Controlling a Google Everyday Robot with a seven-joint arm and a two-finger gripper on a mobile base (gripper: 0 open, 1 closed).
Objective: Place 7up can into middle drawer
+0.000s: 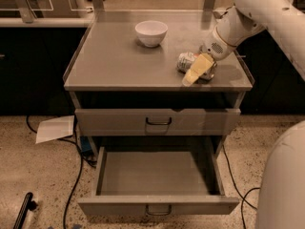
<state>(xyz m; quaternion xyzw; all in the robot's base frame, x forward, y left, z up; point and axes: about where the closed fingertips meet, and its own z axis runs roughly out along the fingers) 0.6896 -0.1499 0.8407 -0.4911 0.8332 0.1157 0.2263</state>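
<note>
Yellow jaws — at silver-white 7up can [185, 61]

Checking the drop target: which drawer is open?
The lower drawer, pulled out, inside showing; the upper drawer is shut. The tool is by the can on the cabinet.

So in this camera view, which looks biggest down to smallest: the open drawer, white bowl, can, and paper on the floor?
1. Middle drawer, clearly largest.
2. White bowl and floor paper: about alike, unranked.
3. 7up can, smallest, partly hidden by the gripper on the right of the tabletop.
</note>
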